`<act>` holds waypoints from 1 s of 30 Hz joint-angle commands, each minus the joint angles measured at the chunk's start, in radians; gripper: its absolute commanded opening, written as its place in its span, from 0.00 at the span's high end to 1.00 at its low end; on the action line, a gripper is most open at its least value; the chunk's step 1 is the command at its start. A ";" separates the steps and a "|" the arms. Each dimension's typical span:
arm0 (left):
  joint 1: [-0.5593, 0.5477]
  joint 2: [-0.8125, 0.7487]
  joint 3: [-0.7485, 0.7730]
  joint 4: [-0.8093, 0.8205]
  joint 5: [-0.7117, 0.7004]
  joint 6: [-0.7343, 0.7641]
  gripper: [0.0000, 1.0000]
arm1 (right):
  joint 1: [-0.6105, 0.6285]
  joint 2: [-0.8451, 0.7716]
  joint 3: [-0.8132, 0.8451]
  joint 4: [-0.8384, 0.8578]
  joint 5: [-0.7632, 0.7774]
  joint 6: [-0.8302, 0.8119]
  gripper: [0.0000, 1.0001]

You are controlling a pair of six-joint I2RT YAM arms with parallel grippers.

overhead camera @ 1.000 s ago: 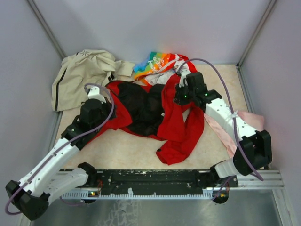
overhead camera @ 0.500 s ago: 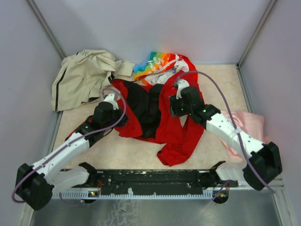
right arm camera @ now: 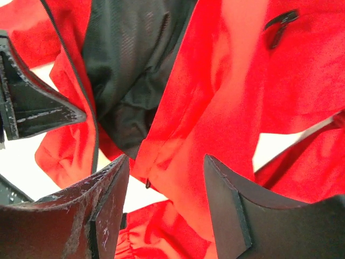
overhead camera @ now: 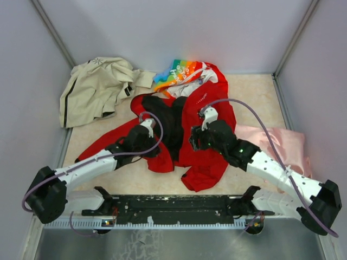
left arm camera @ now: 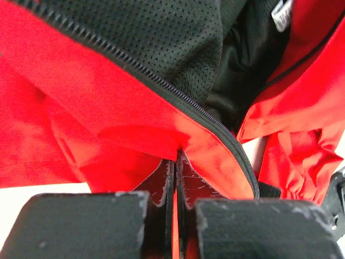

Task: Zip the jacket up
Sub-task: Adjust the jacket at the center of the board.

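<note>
The red jacket [overhead camera: 203, 116] lies open on the table, its black lining [overhead camera: 169, 120] facing up between the two front panels. My left gripper [overhead camera: 156, 149] is shut on the lower edge of the jacket's left front panel. In the left wrist view red cloth is pinched between the pads of that gripper [left arm camera: 177, 162], just beside the dark zipper teeth [left arm camera: 161, 89]. My right gripper [overhead camera: 193, 142] hangs open over the right front panel. In the right wrist view this gripper [right arm camera: 164, 181] has only loose red fabric [right arm camera: 215, 97] below its spread fingers.
A beige jacket [overhead camera: 95, 89] lies at the back left, and a rainbow-printed garment [overhead camera: 181, 70] just behind the red jacket. A pink cloth [overhead camera: 279, 143] sits at the right under my right arm. Walls close in three sides; the black rail [overhead camera: 173, 207] runs along the front.
Both arms have drawn back toward the near edge. The left gripper dragged the jacket's left panel inward and nearer. The right gripper has opened and let go of the red fabric.
</note>
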 commanded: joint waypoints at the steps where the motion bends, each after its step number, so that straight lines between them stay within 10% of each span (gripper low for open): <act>1: -0.064 0.029 -0.007 0.002 -0.051 -0.001 1.00 | 0.059 0.046 -0.035 0.135 -0.023 0.052 0.42; 30: -0.144 -0.072 -0.246 0.138 -0.051 -0.124 0.98 | 0.118 0.494 -0.054 0.323 0.064 0.169 0.38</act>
